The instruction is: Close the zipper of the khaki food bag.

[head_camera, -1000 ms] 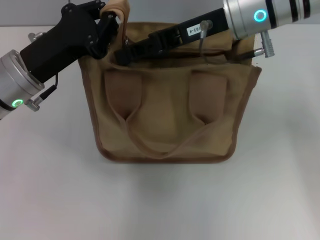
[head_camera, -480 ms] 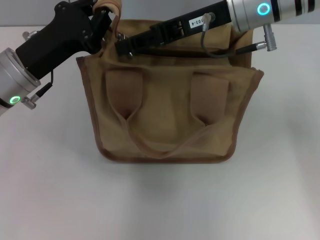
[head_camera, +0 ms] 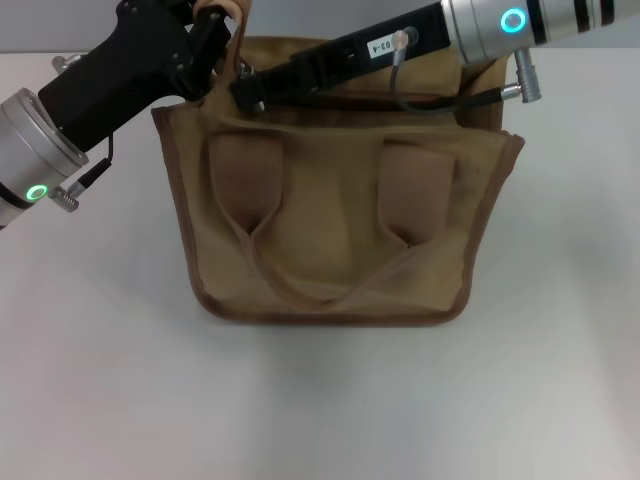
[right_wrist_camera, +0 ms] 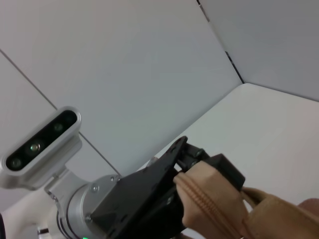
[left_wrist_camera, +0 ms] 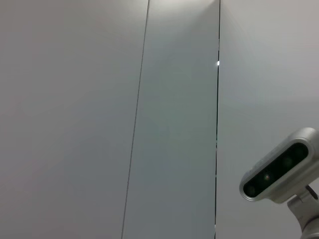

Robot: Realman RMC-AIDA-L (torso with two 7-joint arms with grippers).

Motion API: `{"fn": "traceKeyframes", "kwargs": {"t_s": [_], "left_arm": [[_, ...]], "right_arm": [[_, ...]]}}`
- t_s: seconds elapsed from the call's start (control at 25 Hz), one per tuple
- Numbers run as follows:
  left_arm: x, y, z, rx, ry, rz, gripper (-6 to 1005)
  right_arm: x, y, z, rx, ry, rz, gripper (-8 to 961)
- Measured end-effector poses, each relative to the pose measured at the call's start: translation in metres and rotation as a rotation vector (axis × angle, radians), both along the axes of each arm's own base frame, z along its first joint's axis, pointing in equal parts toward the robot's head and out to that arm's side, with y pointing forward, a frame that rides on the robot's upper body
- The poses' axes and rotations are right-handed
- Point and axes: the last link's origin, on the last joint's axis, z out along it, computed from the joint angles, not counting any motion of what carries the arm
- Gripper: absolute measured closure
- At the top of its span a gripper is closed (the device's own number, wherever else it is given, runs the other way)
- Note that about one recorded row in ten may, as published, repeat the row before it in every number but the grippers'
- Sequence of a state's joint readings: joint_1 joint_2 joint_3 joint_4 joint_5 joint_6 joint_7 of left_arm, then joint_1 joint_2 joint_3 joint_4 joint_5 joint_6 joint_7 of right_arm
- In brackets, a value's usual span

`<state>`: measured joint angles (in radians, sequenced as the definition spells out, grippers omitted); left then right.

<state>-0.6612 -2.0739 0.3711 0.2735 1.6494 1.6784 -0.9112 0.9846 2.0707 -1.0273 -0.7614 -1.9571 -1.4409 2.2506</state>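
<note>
Since a sec ago both arms shifted slightly toward the far side; bag barely moved. Khaki food bag [head_camera: 335,225] sits mid-table [head_camera: 320,400], handles draped over its near face. Left gripper [head_camera: 212,30] at the far-left top corner, clamped on a fold of the bag's fabric. Right gripper [head_camera: 250,92] reaches across the top panel from the right, tip near the left end of the zipper [head_camera: 400,100]; can't tell if its fingers are apart or together.

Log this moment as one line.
left hand: gripping khaki food bag end fabric | right hand: at bag top, left end | zipper pull: hidden
</note>
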Motion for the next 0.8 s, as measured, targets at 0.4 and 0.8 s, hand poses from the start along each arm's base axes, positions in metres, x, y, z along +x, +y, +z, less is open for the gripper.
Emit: {"fn": "traceKeyframes", "kwargs": {"t_s": [0.4,0.8], "left_arm": [[-0.003,-0.002,0.002,0.004,-0.018,0.012,988],[-0.018,-0.009,0.013,0.035,-0.054,0.056,987]], "right_arm": [[0.003,0.001,-0.001,0.039,-0.006,0.057,952],[0.035,-0.009,0.019,0.072,0.005,0.006,908]]}}
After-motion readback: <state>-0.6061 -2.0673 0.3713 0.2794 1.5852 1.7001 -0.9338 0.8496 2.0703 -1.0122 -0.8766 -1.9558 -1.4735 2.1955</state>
